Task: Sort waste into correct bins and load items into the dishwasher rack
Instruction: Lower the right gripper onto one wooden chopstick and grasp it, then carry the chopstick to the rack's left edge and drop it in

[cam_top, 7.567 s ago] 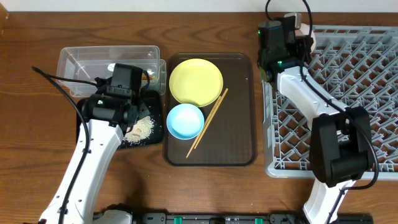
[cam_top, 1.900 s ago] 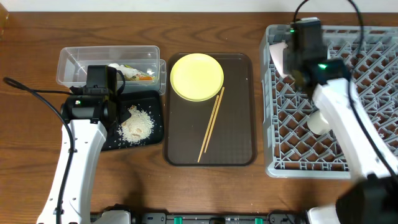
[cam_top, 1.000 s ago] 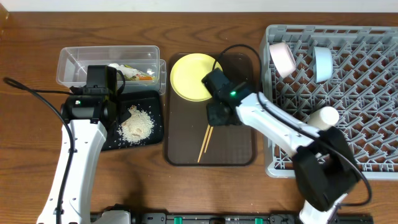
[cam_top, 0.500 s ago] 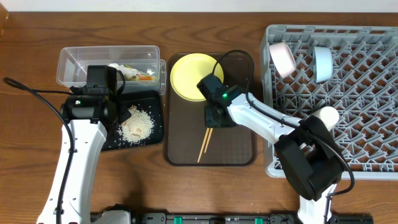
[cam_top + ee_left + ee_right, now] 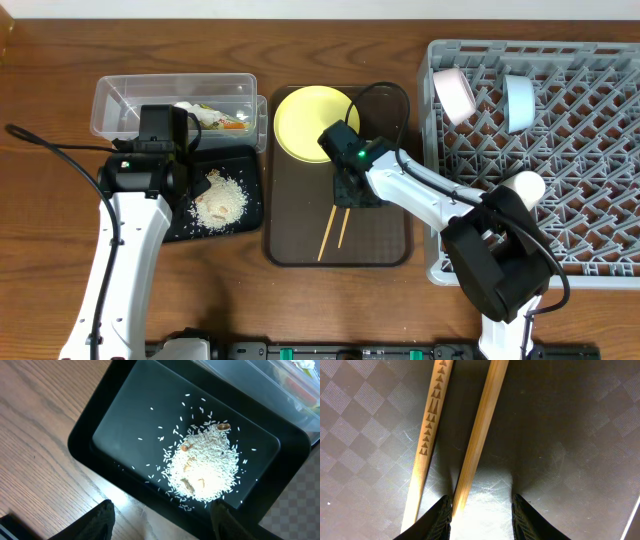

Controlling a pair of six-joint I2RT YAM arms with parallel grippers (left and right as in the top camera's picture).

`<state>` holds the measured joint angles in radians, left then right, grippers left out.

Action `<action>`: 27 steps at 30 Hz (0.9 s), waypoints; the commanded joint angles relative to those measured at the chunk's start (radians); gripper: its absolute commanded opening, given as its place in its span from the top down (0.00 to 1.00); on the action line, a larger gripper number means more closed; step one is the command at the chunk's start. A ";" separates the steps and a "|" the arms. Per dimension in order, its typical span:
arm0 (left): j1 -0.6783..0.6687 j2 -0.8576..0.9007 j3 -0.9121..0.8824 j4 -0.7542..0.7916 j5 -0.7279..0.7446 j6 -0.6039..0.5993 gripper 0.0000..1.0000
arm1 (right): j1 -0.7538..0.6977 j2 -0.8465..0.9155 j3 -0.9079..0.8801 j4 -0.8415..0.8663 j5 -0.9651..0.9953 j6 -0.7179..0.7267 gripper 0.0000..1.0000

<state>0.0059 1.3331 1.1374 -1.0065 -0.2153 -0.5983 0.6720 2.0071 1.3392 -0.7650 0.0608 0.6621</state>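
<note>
Wooden tabletop, dark brown serving tray [image 5: 385, 235] at its middle: chopsticks [image 5: 476, 445] lie splayed on its near half. Right gripper [image 5: 482, 512] hovers unclenched and empty, one stick outside its fingers [image 5: 441, 517]; closing likely catches only one.

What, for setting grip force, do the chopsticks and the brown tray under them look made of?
The chopsticks: probably bamboo or wood, pale tan and matte, faint lengthwise grain, one with small dark triangle marks. The brown tray: likely moulded plastic, given its embossed checker texture and soft sheen.
</note>
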 commanded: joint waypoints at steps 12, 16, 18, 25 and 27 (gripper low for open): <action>0.005 -0.014 -0.010 -0.002 -0.002 0.010 0.36 | 0.006 0.009 -0.053 -0.006 0.018 0.150 0.80; 0.005 -0.014 -0.010 -0.002 -0.002 0.010 0.36 | -0.006 0.009 -0.083 -0.006 0.017 0.153 0.90; 0.005 -0.014 -0.010 -0.002 -0.002 0.010 0.36 | -0.011 0.009 -0.086 -0.010 0.017 0.153 0.98; 0.005 -0.014 -0.010 -0.002 -0.002 0.010 0.36 | -0.053 -0.040 -0.066 -0.015 0.017 0.089 0.99; 0.005 -0.014 -0.010 -0.002 -0.002 0.010 0.36 | -0.076 -0.083 -0.061 -0.019 0.017 0.036 0.99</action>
<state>0.0059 1.3331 1.1374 -1.0061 -0.2153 -0.5983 0.6338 1.9759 1.2865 -0.7773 0.0719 0.7658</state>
